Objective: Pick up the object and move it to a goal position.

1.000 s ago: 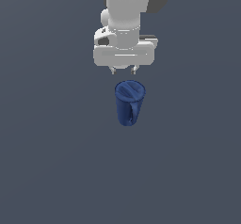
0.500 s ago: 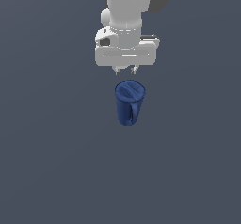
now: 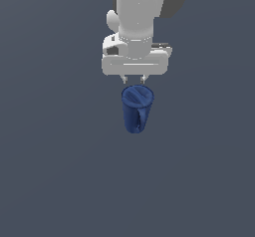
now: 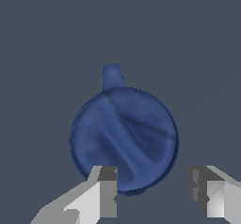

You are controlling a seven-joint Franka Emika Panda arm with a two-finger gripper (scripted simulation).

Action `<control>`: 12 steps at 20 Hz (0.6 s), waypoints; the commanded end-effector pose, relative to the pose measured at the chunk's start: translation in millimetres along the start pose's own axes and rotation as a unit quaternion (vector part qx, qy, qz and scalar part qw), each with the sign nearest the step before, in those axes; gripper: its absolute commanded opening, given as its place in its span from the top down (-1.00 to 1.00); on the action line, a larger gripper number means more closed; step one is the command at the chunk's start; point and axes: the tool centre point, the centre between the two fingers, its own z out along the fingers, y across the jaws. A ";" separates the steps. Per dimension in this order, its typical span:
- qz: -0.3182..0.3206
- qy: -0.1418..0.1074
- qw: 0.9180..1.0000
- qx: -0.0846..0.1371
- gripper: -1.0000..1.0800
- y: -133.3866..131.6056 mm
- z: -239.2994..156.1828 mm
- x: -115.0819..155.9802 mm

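Hand (image 3: 134,80): parted wide, gripping nothing — hangs above the mug, fingertips short of the rim in the exterior view.
Fingers (image 4: 102,190): seen from the wrist, one overlapping the mug's rim, the other out over bare surface beside it — so not centred on the body, offset toward one edge.
Likely reason for the offset: judged as lining up to pinch the wall or rim rather than straddle the whole mouth, which looks wider than the opening between the fingers; cannot tell for sure.
Palm and wrist: white block pointing straight down, arm rising out of the exterior view above it — a vertical approach, suited to a top-down grasp.
Mug (image 3: 136,108): dark blue, tall, slightly tapered, standing upright on the table directly under the hand, near the middle of the exterior view.
Handle (image 4: 113,75): loop on the side away from the fingers in the wrist view, facing the camera in the exterior view — left clear of the grasp, probably so the fingers meet smooth wall.
Stage: pre-grasp; nothing lifted, descent and closing not yet done.
Table (image 3: 55,171): flat, uniform dark grey-blue, unmarked.
Room: no walls, edges or goal marker visible — only the same grey field all round.
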 end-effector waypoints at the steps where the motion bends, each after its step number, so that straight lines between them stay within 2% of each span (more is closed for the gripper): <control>1: 0.002 -0.008 1.000 -0.003 -0.23 -2.3 3.5 8.4; 12: 0.019 -0.056 0.998 -0.025 -0.23 -17.4 33.6 59.0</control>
